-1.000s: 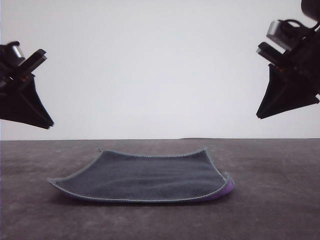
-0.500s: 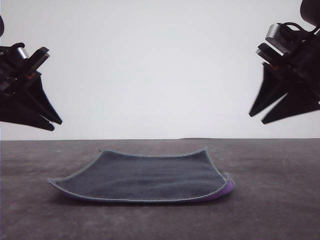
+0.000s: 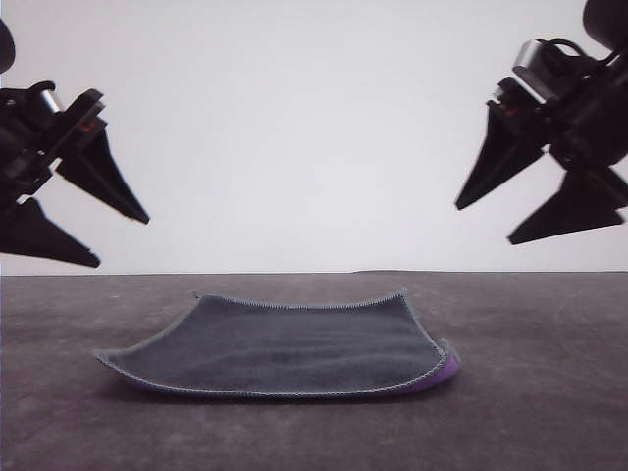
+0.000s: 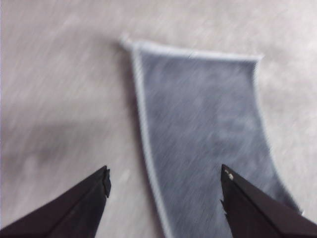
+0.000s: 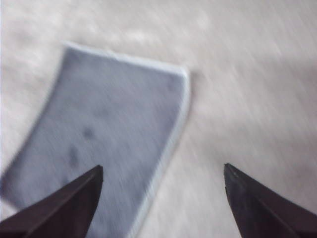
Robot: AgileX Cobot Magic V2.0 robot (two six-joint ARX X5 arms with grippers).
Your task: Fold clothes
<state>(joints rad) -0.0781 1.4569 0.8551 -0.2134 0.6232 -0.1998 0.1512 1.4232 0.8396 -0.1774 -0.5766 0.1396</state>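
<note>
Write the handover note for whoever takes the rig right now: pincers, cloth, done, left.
Left pincer: open, empty, raised above the table to the left of the cloth.
Right pincer: open, empty, raised to the right of the cloth.
Cloth: lying spread on the table between the arms, dark grey face up, purple showing at its near right corner, near edges slightly lifted.
Done: no fold made; nothing gripped.
Left: bring the pincers down, probably to the cloth's side edges or corners, grip, and fold.
</note>
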